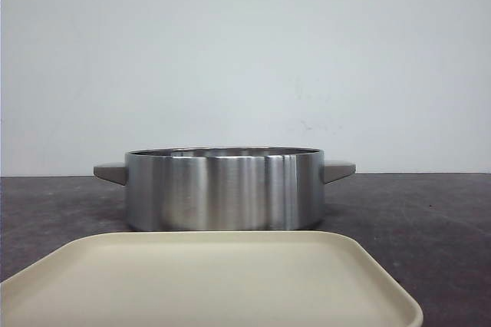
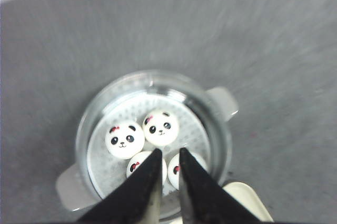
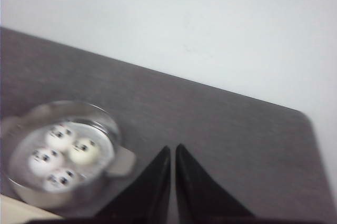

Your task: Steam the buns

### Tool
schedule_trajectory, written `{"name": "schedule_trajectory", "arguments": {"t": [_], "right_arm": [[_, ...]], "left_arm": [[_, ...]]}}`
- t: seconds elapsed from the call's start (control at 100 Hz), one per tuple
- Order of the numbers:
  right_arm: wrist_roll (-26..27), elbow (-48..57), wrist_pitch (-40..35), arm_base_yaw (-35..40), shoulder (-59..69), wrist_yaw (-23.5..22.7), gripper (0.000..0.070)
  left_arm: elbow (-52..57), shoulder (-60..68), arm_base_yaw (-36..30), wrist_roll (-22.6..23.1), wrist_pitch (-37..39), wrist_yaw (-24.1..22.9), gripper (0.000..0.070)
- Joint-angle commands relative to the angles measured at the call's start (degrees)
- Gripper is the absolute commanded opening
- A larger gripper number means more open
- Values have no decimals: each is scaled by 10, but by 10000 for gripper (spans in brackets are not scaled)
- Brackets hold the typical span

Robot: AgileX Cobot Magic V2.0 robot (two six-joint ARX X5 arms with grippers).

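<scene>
Several white panda-faced buns lie on the perforated plate inside the steel pot (image 2: 225, 134). Two show whole in the left wrist view, one bun (image 2: 125, 140) beside another bun (image 2: 160, 128); my fingers partly cover the others. My left gripper (image 2: 169, 153) hangs high over the pot, its jaws almost together and nothing between them. The right gripper (image 3: 172, 149) is shut and empty, above bare table beside the pot (image 3: 117, 129), where the buns (image 3: 84, 151) look blurred. From the front only the pot (image 1: 222, 189) and the cream tray show; the buns and both grippers are out of sight.
A cream tray (image 1: 207, 281) lies in front of the pot, nothing on it; a corner of the tray (image 2: 247, 197) also shows in the left wrist view. The pot has two flat side handles (image 1: 111, 171). Dark table top (image 3: 237, 145) surrounds it, with a white wall behind.
</scene>
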Motion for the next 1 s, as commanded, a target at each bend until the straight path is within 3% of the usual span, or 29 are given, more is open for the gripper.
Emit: {"name": "schedule_trajectory", "arguments": {"t": [0.0, 0.17, 0.28, 0.45, 0.62, 0.81, 0.99], "right_arm": [[2, -57, 87, 20, -27, -1, 10], [0, -201, 250, 37, -94, -29, 10], [-57, -272, 332, 37, -118, -81, 10], [-140, -334, 467, 34, -117, -187, 10], [-185, -343, 570, 28, -83, -201, 10], [-208, -343, 633, 10, -50, -208, 10], [-206, -343, 618, 9, -45, -214, 10]], "left_arm": [[14, -33, -15, 8, -14, -4, 10], [13, -155, -66, 2, -63, -10, 11], [10, -221, -94, -15, -107, -22, 10], [-43, -333, -103, -59, -146, -112, 10], [-224, -484, -103, -104, -80, -193, 10], [-449, -624, -102, -170, 35, -187, 10], [-511, -661, -102, -207, 42, -186, 11]]}}
